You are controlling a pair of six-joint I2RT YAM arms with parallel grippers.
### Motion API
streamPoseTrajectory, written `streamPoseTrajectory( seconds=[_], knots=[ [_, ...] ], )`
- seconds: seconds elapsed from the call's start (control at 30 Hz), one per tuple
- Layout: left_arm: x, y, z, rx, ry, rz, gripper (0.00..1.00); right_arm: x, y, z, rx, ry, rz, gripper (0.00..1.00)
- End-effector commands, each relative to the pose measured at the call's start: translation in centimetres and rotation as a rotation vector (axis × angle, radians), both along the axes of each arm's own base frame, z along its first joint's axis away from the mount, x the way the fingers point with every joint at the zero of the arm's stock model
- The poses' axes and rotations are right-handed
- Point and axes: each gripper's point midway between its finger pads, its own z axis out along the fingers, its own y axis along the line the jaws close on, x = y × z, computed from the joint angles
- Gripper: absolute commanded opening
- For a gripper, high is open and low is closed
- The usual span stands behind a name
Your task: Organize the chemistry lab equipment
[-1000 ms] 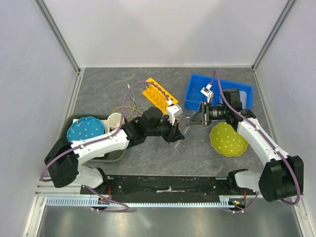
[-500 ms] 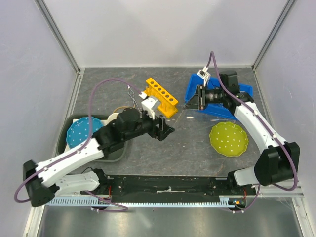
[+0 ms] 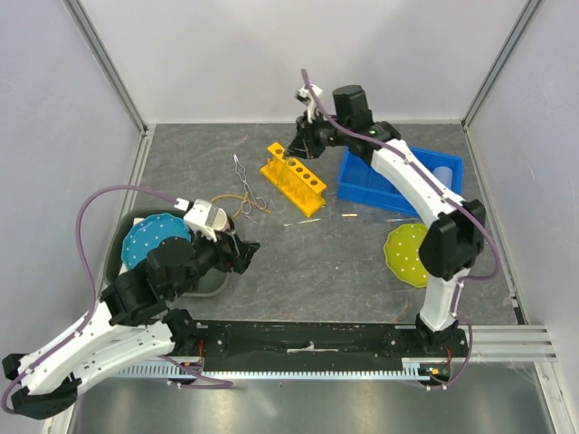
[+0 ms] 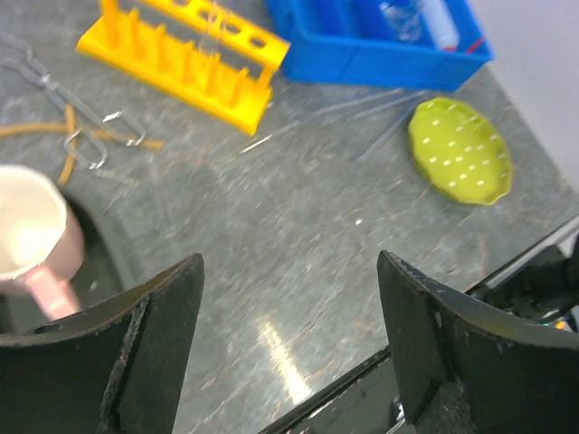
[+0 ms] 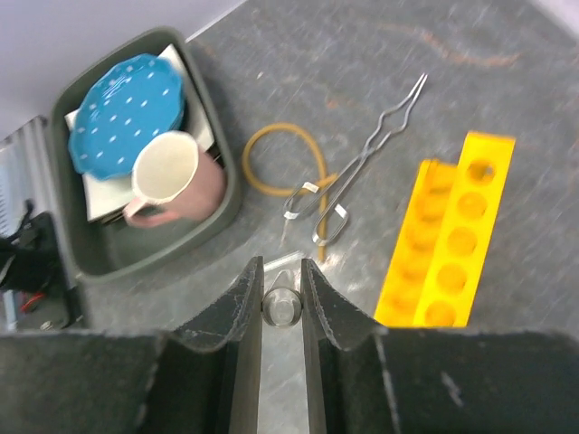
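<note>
My right gripper (image 5: 281, 268) is shut on a thin clear rod (image 5: 282, 307), seen end on between its fingers. In the top view that gripper (image 3: 302, 147) hangs over the far end of the yellow holed rack (image 3: 294, 178). Metal tongs (image 3: 244, 181) and the tan rubber loop (image 3: 237, 201) lie left of the rack. More clear rods (image 3: 298, 220) lie on the table in front of it. My left gripper (image 4: 289, 271) is open and empty, and sits near the grey tray (image 3: 213, 282). A white squeeze bottle (image 4: 441, 20) lies in the blue bin (image 4: 362, 63).
The grey tray at the left holds a blue dotted plate (image 3: 154, 240) and a cream mug with a pink handle (image 5: 167, 181). A green dotted plate (image 3: 405, 258) lies at the right, partly under the right arm. The blue bin (image 3: 362, 193) stands right of the rack.
The left gripper opened and drew back toward the tray. The right gripper carried the clear rod from mid-table, past the blue bin, to above the rack's far end.
</note>
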Motion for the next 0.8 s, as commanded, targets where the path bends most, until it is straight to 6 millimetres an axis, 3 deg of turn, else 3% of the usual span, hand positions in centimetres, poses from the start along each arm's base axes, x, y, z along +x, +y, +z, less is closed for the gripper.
streamPoseTrajectory(
  seconds=[0.0, 0.03, 0.2, 0.33, 0.77],
  knots=[
    [-0.4, 3.2, -2.1, 0.000, 0.056, 0.128, 0.83, 3.5, 2.3, 2.7, -0.060, -0.201, -0.040, 0.20],
    [-0.3, 3.8, -1.9, 0.002, 0.047, 0.146, 0.84, 4.6, 2.9, 1.2, -0.094, -0.196, -0.058, 0.20],
    [-0.6, 5.9, -1.6, 0.024, 0.003, 0.192, 0.85, 6.9, 4.7, 0.0, -0.180, -0.285, -0.101, 0.20],
    [-0.6, 7.1, -2.5, 0.063, -0.008, 0.221, 0.88, 7.3, 5.5, -0.7, -0.251, -0.357, -0.112, 0.21],
    [-0.4, 7.1, -3.3, 0.097, -0.009, 0.220, 0.91, 8.2, 5.2, -2.6, -0.351, -0.399, -0.152, 0.22]
  ],
)
